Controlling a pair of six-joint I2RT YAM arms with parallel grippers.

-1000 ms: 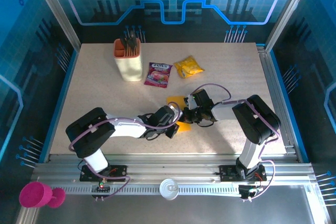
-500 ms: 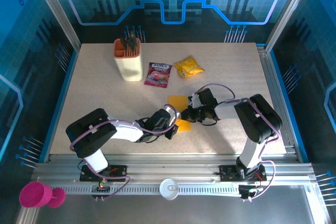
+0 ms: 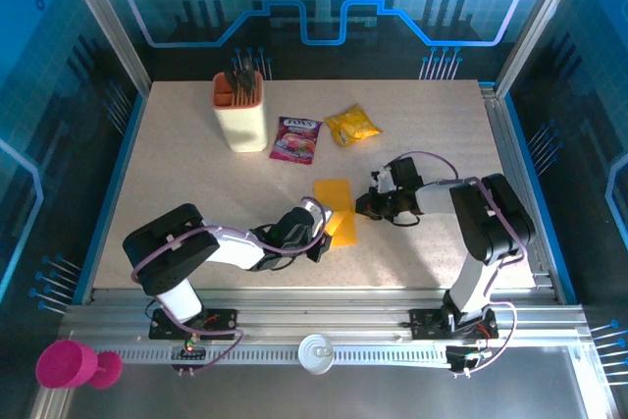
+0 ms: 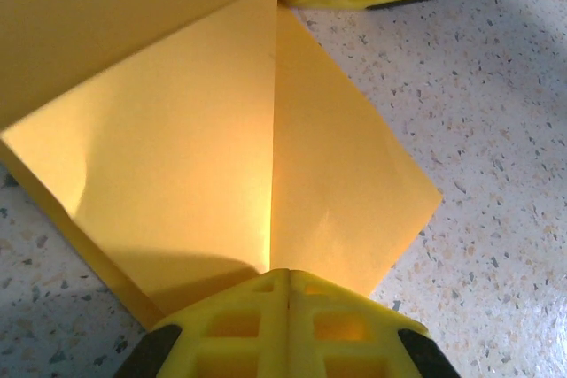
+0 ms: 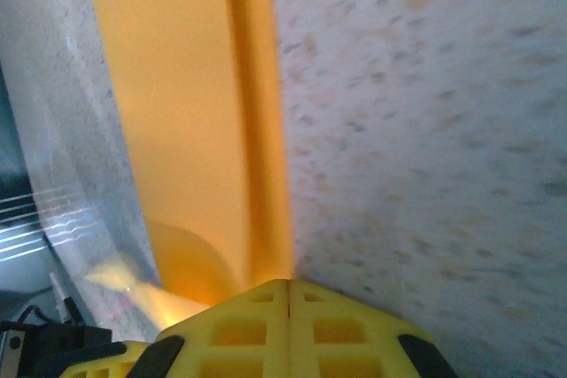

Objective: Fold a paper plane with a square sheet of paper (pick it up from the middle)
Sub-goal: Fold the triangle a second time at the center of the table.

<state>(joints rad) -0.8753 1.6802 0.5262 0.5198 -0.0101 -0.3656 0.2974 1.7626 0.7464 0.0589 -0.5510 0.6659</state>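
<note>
MID-TABLE: The orange paper (image 3: 334, 205) lies flat, already creased narrow, with only the left corner turned in at its near end. The left claw (image 3: 321, 235) has its jaws pressed together around nothing, tips planted on that near end of the paper (image 4: 204, 148). The right claw (image 3: 366, 207) is likewise closed and empty, and sits at the sheet's right edge. Whether it actually touches cannot be told from above.

The sheet looks thin, light and limp. It is likely to slide across the smooth speckled table (image 3: 196, 183) rather than lift, and a hard pinch could dent or tear it. The doubled layers along the fold are probably its stiffest part. The middle of that fold therefore seems the best place to take hold, with one claw pinning while the other works an edge up. The flap may spring open once unpinned.

There is bare table left, right and near of the paper. The purple packet (image 3: 297, 137), yellow packet (image 3: 351, 125) and holder (image 3: 240, 117) stand well apart on the far side. The tightest room is between the two claws themselves.
</note>
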